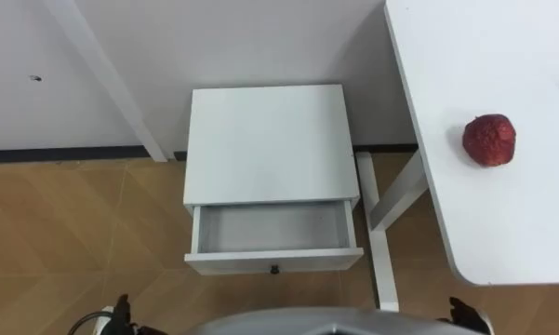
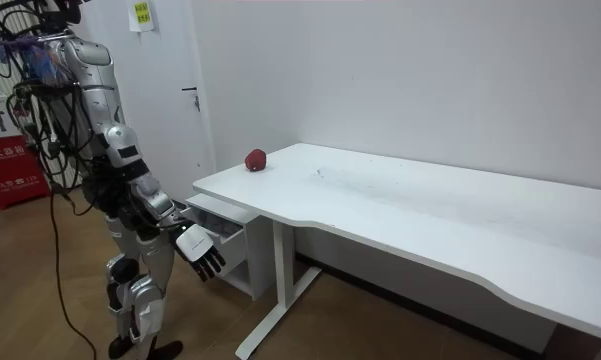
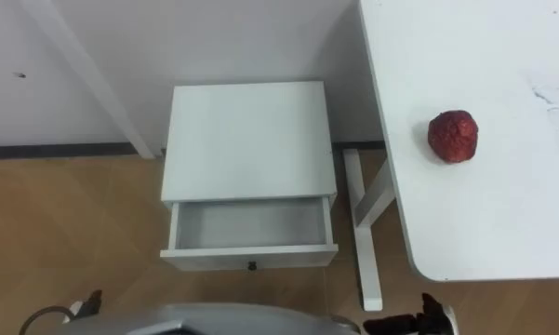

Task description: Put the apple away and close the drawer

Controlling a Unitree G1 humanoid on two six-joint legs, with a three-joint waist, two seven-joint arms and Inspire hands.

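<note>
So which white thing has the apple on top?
The big white table on the right holds the round red apple; the small white cabinet only has an open drawer.

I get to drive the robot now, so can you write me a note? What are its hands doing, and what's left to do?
Right hand: open, empty, hanging low beside the drawer.
Left hand: just peeks in at the eye view's lower edge; grip can't be told.
Apple: on the table, to the robot's right, untouched.
Drawer: pulled open, nothing inside, in the cabinet the robot faces.
Done: drawer is open.
Left: pick up the apple, put it in the drawer, push the drawer shut.
</note>
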